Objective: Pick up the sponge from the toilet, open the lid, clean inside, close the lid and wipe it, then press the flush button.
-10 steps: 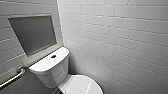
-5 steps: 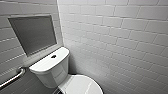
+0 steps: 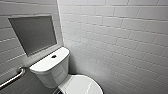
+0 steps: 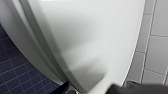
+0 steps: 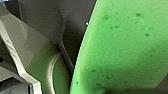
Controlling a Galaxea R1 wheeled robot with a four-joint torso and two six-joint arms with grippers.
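Note:
The white toilet (image 3: 50,71) stands in the corner of the tiled room, with the dark round flush button (image 3: 53,56) in the middle of its tank top. Its lid (image 3: 82,86) lies shut over the bowl at the lower edge of the head view. In the left wrist view the same lid (image 4: 95,37) shows close up as a smooth white curve, and my left gripper (image 4: 96,89) hangs open just off it, holding nothing. The bright green sponge (image 5: 122,47) sits right against the right wrist camera, and my right gripper is shut on it.
A metal grab bar (image 3: 12,78) runs along the left wall beside the tank. A dark recessed panel (image 3: 33,33) sits in the wall above the tank. White tiled walls (image 3: 120,37) close in behind and to the right. Dark blue floor tiles (image 4: 17,75) lie beside the bowl.

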